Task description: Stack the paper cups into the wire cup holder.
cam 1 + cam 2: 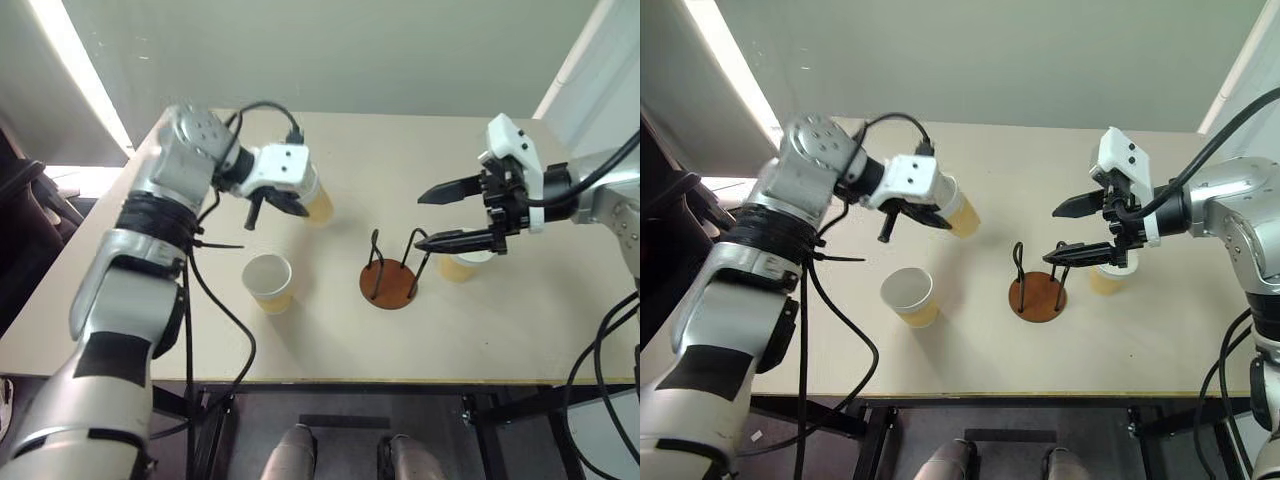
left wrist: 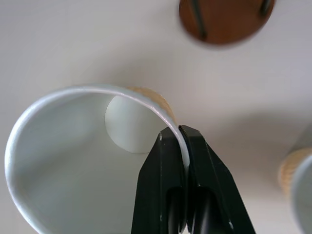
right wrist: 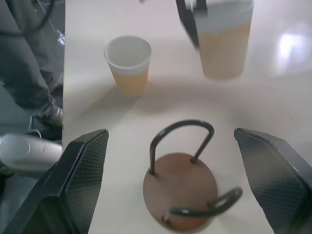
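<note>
My left gripper is shut on the rim of a paper cup and holds it tilted above the table, back and left of the wire cup holder. In the left wrist view the black fingers pinch the cup's white wall. A second paper cup stands upright on the table, left of the holder. My right gripper hangs open just right of the holder with nothing between its fingers. A third cup stands behind its lower finger. The holder is empty.
The beige table ends at its front edge close below the holder. A bright window strip runs along the left. Black cables hang from the left arm over the table's left part.
</note>
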Available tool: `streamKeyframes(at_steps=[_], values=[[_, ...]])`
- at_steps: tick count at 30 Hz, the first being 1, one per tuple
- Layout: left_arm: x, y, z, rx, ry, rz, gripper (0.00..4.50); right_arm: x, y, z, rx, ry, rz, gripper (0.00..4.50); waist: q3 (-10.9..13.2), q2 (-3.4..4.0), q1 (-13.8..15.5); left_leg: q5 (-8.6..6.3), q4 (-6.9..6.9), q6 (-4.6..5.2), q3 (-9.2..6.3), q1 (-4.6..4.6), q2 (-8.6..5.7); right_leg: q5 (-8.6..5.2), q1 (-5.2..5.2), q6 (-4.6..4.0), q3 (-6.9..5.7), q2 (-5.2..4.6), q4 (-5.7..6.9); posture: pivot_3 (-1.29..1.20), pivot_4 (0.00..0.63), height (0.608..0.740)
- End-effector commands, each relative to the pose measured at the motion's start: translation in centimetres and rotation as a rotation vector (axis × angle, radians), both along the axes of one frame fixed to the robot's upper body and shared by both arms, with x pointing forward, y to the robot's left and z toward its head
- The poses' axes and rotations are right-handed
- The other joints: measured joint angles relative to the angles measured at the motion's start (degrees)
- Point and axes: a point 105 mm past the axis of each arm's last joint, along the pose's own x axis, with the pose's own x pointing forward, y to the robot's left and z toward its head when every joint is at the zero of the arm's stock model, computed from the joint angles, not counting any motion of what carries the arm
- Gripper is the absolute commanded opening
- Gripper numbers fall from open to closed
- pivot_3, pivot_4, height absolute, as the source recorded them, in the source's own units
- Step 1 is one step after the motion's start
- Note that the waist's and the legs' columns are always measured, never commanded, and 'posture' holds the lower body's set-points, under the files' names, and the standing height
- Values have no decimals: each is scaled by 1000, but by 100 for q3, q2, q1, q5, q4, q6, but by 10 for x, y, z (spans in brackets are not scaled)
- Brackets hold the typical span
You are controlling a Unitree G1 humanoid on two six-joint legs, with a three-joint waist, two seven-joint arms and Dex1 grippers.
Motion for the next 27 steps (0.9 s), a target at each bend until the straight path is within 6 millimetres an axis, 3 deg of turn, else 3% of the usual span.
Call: streamKeyframes(at_steps=[1,7,11,18,27], values=[[-22,-13,42,-35,-47,-96,53,-8,-5,7,-20,-59,2,4295,0,0,1,0,3,0,0,0,1,1,0,2,0,-2,-3,0,150,740],[-38,-30,69,-40,-59,-173,53,-14,-13,-7,-80,-60,-37,4295,0,0,9,-12,10,18,2,-5,5,14,1,25,6,-6,-20,0,150,740],[-45,-42,73,-48,-40,-231,53,-14,-19,-7,-87,-74,-76,4295,0,1,14,-19,33,30,-6,-11,6,23,2,40,14,-8,-25,0,150,740],[-61,-72,58,-23,67,-361,53,-15,-34,0,-101,-109,-162,4295,0,1,26,-35,54,59,15,-10,0,51,7,90,80,-6,-50,0,150,740],[-63,-76,37,51,124,-401,53,-16,-51,9,-110,-151,-254,4295,1,3,16,-65,105,94,100,-9,-13,41,7,151,160,-24,-59,0,150,740]])
